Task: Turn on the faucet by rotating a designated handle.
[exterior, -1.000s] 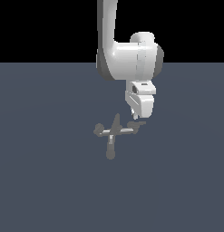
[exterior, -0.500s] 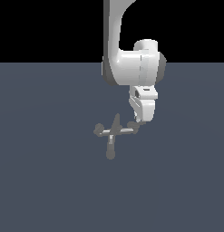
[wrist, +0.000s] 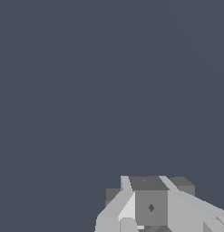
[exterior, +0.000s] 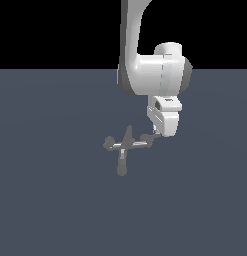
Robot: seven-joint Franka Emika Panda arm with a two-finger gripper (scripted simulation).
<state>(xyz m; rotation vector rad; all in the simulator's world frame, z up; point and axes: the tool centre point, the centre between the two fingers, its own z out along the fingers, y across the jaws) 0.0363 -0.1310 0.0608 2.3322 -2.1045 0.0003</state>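
The faucet (exterior: 124, 146) is a small grey cross-shaped fixture on the dark floor, with a silver crossbar, an upright fin (exterior: 128, 134) and a spout (exterior: 122, 167) pointing toward the camera. The handle (exterior: 147, 139) is the dark stub at the crossbar's end on the exterior view's right. My gripper (exterior: 156, 133) hangs just above and right of it, its tips at the handle. The fingers look shut, with no gap showing and nothing held. Whether they touch the handle I cannot tell. In the wrist view, my gripper's own blocky fingers fill the lower edge.
A rounded knob (exterior: 109, 144) ends the crossbar on the exterior view's left. The white arm (exterior: 155, 75) rises above the faucet's right side. A flat dark grey floor (exterior: 55, 200) surrounds the fixture.
The hand has shifted slightly to the exterior view's right and a little lower, closer to the handle. The faucet looks unmoved.
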